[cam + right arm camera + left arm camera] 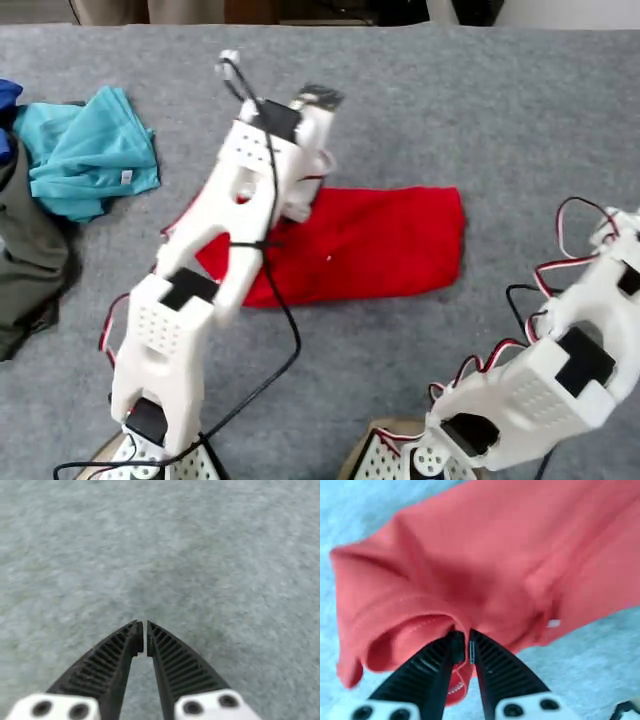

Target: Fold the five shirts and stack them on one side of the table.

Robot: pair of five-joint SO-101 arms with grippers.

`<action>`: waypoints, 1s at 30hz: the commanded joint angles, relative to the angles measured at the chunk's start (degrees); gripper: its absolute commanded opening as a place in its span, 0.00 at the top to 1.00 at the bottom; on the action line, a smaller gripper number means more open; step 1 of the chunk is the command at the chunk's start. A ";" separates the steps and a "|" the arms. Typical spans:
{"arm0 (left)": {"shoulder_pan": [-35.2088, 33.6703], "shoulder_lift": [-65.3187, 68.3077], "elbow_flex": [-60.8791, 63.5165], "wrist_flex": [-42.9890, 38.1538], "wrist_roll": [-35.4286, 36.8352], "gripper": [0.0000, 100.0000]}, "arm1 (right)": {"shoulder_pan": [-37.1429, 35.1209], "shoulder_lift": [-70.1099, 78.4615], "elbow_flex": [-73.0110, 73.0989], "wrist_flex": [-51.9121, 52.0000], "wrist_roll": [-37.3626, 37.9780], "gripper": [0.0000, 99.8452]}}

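The job looks to be in its early part: the red shirt [370,245] lies in the middle of the grey felt bench [480,100] as a rough oblong, doubled over at least once, but not yet a tidy packet. The other garments await their turn. A teal shirt [90,150] sits crumpled well apart from the red shirt on the left arm's side. A dark olive one [30,250] is slumped just beside the teal, and next to them is a scrap of blue [8,95] (possibly another shirt, too little shows to tell).

The left end effector [462,647] is pinched on a rolled hem at the red shirt's edge. That cloth is a soft knit, with stitching along the hem. The right end effector [145,640] hangs over bare felt away from the red shirt, its ribbed black fingers closed on nothing.
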 commanded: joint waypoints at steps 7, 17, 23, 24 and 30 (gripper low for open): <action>7.82 3.91 -15.12 -4.66 7.91 0.98 | 1.71 0.04 -3.65 0.18 -0.53 0.97; 13.63 11.30 -30.42 -4.84 9.67 0.98 | 1.54 0.22 -3.65 0.18 -0.35 0.97; 13.54 9.36 -32.88 -2.81 9.58 0.98 | 1.36 0.22 -3.65 0.18 -0.26 0.97; 13.54 8.92 -32.88 -2.64 9.58 0.98 | 1.36 0.22 -3.65 0.18 -0.26 0.97; 15.47 9.63 -32.44 -5.80 9.67 0.98 | 1.36 0.22 -3.56 0.18 -0.26 0.97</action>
